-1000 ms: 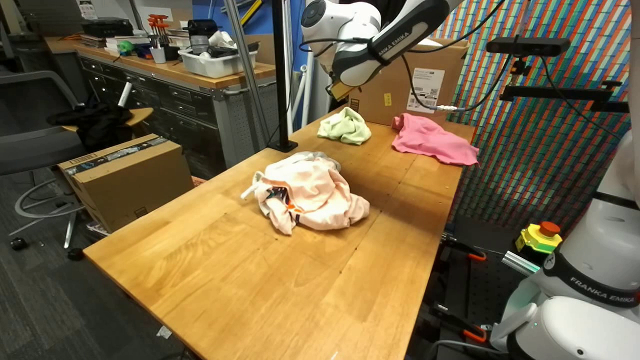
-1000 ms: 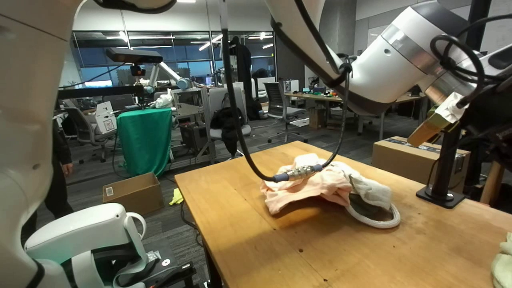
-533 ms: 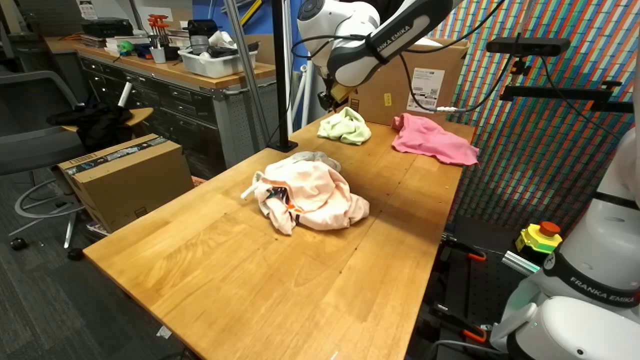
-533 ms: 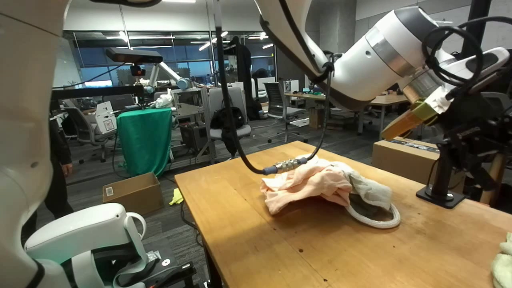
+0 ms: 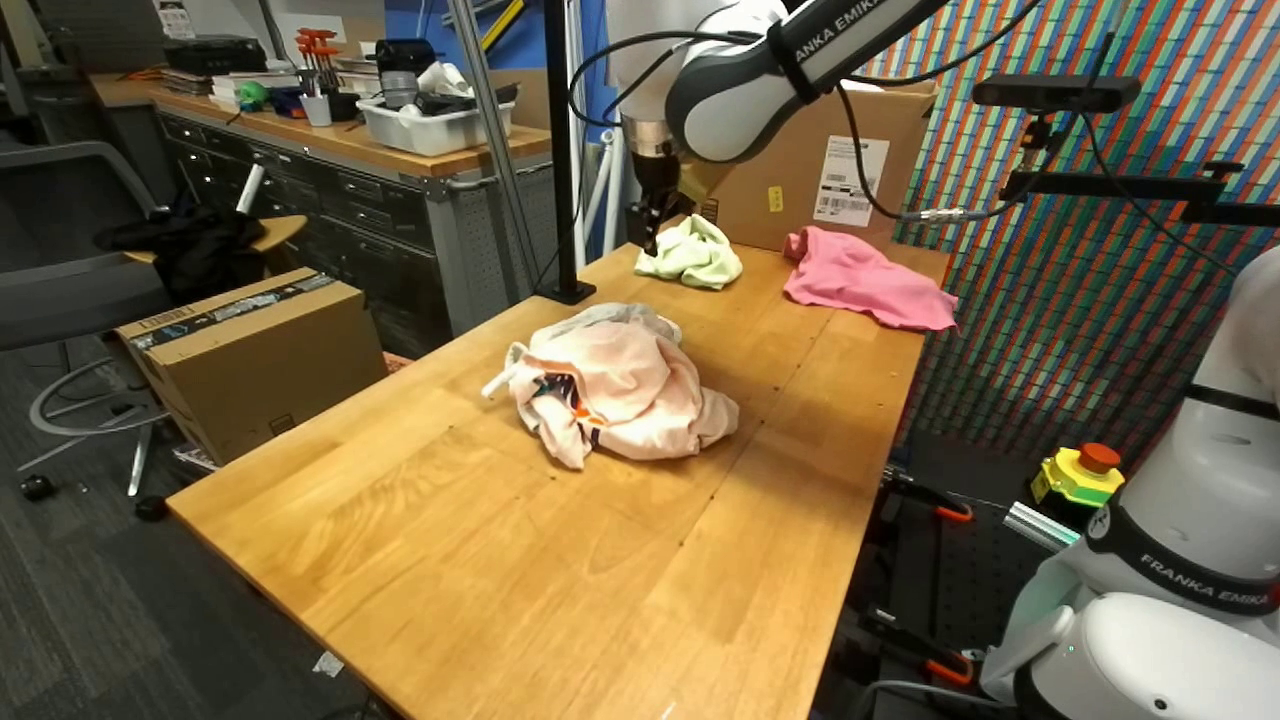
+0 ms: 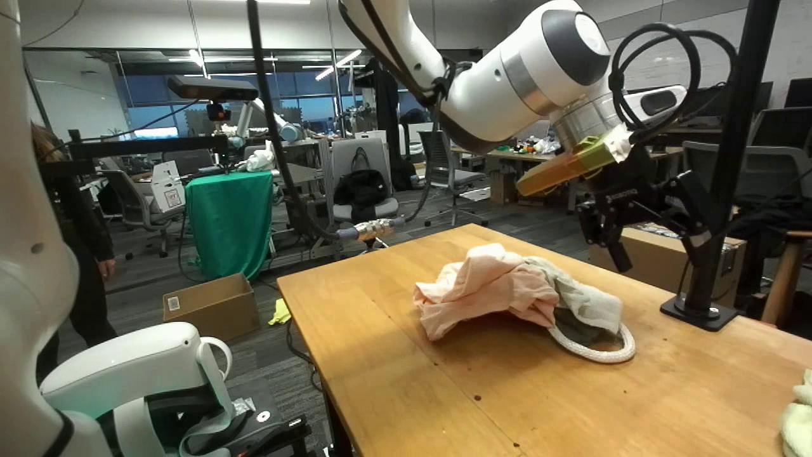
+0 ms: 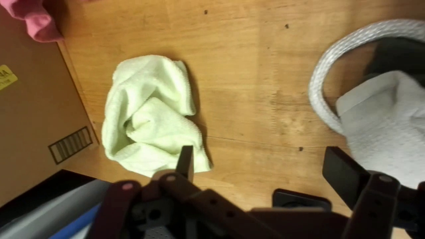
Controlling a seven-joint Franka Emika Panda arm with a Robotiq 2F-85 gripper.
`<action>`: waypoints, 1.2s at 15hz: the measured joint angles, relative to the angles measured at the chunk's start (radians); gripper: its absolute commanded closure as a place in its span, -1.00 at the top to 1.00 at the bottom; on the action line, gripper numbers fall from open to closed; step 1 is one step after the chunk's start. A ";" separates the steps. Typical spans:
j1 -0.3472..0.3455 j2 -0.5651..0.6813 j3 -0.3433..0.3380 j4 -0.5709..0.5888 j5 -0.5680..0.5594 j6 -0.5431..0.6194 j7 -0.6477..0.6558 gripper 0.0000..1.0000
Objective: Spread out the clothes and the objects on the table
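The claw (image 7: 260, 161) hung released near the edge of the counter (image 5: 480, 560), its fingers spread wide, bare wood between them. In an exterior view its dark shape was hard to make out before the yellow-green cloth (image 5: 700, 255). In the wrist view a finger hid part of that cloth, at 9 o'clock; the pink cloth (image 7: 35, 18), at 10 o'clock, was cut off by the frame. At 2 o'clock curved the white rope (image 7: 332, 56), one side cropped, the other running out of sight under a whitish cloth (image 7: 388, 129) at 3 o'clock, also cropped. The dark piece (image 7: 395, 54) inside its loop was too shadowed to outline. In an exterior view the peach cloth (image 5: 630, 390) lay heaped mid-counter, a small orange-red patch (image 5: 582, 412) in its folds unidentifiable; from it the yellow-green cloth lay at 1 o'clock, the pink at 2.
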State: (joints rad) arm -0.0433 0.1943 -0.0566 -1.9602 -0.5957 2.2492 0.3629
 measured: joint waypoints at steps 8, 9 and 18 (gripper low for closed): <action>0.000 -0.090 0.016 -0.144 0.370 0.072 -0.517 1.00; 0.000 -0.085 0.022 -0.150 0.417 0.069 -0.581 1.00; 0.002 0.018 0.108 -0.124 0.600 -0.100 -1.007 1.00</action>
State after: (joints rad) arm -0.0409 0.2128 0.0517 -2.0838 0.0038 2.1497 -0.6437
